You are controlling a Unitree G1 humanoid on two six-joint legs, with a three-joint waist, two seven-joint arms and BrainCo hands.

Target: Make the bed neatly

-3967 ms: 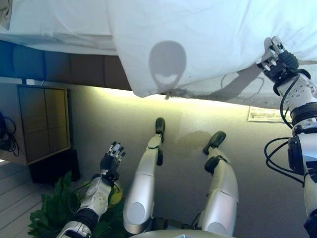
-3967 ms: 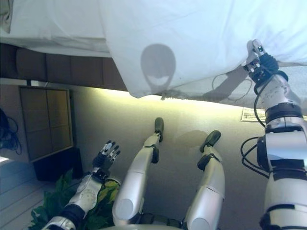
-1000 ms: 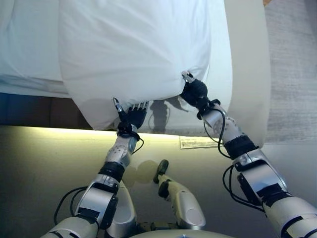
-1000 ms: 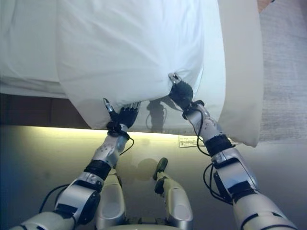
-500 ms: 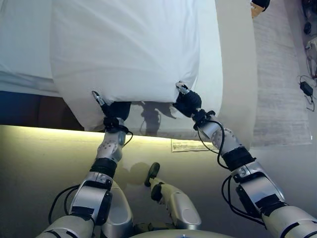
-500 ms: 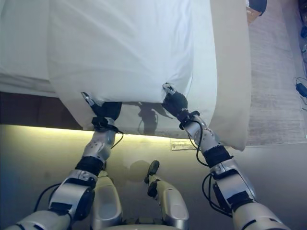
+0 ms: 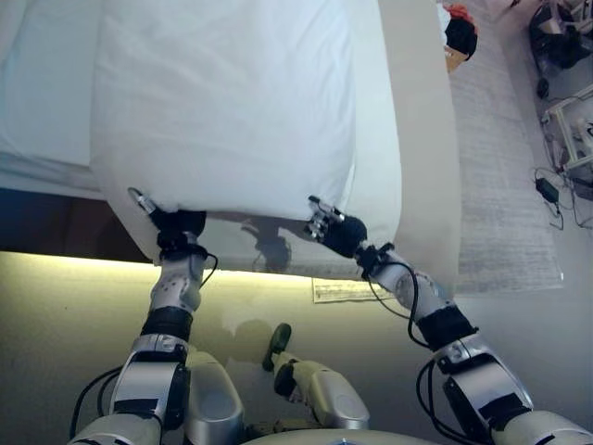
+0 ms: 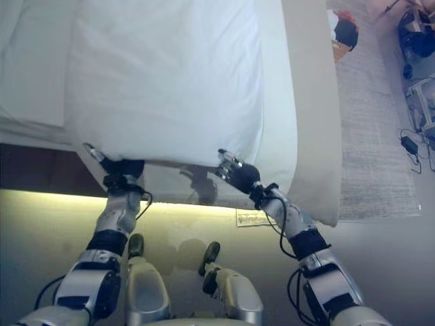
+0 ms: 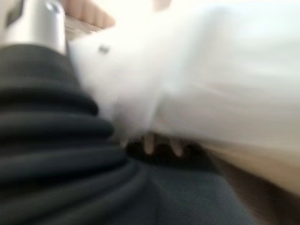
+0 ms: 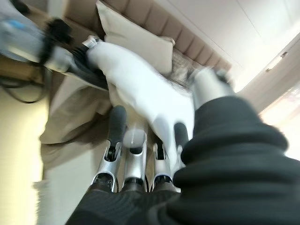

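— Where is the duvet right now?

— The white duvet (image 7: 222, 102) lies spread over the bed (image 7: 422, 139), filling the head view from about 10 o'clock to 1 o'clock. Its near edge hangs over the side of the bed, toward me.

— And your hands?

— My left hand (image 7: 171, 225) is at the duvet's near corner, around 9 o'clock in the head view. Its fingers are tucked under the cloth, so I cannot tell whether they are curled on it or not. My right hand (image 8: 234, 173) sits at the near edge around 6 o'clock, fingers partly curled and just opening, touching the white cloth; the wrist view shows the fingers (image 10: 115, 140) lying along the fabric without clamping it.

— Anything else around?

— A pale rug (image 7: 505, 176) lies on the floor at 3 o'clock, beside the bed.
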